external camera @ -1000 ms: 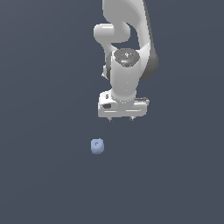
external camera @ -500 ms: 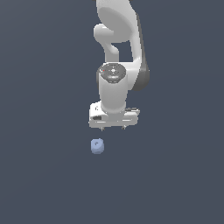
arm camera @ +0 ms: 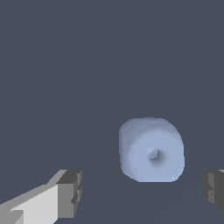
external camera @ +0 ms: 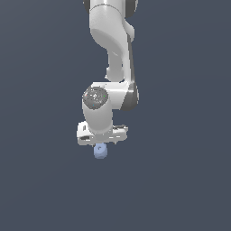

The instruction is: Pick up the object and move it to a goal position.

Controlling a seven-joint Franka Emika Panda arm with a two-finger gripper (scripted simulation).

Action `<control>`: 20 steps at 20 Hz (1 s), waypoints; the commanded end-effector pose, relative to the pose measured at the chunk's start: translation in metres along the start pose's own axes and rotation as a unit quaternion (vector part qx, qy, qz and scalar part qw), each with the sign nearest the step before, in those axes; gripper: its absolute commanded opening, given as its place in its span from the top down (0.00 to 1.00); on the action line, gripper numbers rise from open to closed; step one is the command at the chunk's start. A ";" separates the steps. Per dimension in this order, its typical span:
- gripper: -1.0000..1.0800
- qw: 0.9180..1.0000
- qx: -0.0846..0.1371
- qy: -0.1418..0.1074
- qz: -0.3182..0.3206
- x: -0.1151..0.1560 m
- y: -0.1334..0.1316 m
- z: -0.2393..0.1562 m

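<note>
The object (external camera: 100, 152) is a small pale periwinkle-blue rounded lump lying on the dark grey floor. In the wrist view it (arm camera: 151, 149) shows a small round dimple on its near face. My gripper (external camera: 102, 141) hangs directly over it in the exterior view, with the white hand hiding the object's upper edge. The gripper (arm camera: 142, 192) is open and empty. One fingertip (arm camera: 71, 193) and the other (arm camera: 213, 189) stand wide apart, with the object lying just beyond the gap between them, nearer the second one.
The white arm (external camera: 111, 54) reaches down from the top of the exterior view. The floor (external camera: 180, 180) is a plain dark grey surface with nothing else on it.
The arm has swung toward the exterior view's left and come down. The hand, earlier above and to the right of the object, now sits directly over it. The object has not moved.
</note>
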State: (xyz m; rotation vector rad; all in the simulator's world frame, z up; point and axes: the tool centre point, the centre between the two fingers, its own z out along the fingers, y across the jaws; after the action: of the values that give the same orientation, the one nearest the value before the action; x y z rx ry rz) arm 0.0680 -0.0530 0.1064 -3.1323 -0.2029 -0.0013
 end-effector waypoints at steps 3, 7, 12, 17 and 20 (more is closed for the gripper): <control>0.04 1.000 -0.001 0.000 -0.008 0.005 0.016 0.012; 0.04 1.000 -0.001 0.000 -0.011 0.006 0.022 0.017; 0.04 1.000 -0.001 -0.001 -0.009 0.006 0.021 0.020; 0.04 1.000 -0.001 -0.001 -0.010 0.005 0.021 0.042; 0.04 1.000 -0.001 -0.001 -0.010 0.005 0.022 0.058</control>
State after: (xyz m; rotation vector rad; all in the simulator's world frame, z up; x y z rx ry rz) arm 0.0760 -0.0735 0.0562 -3.1327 -0.2352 0.0005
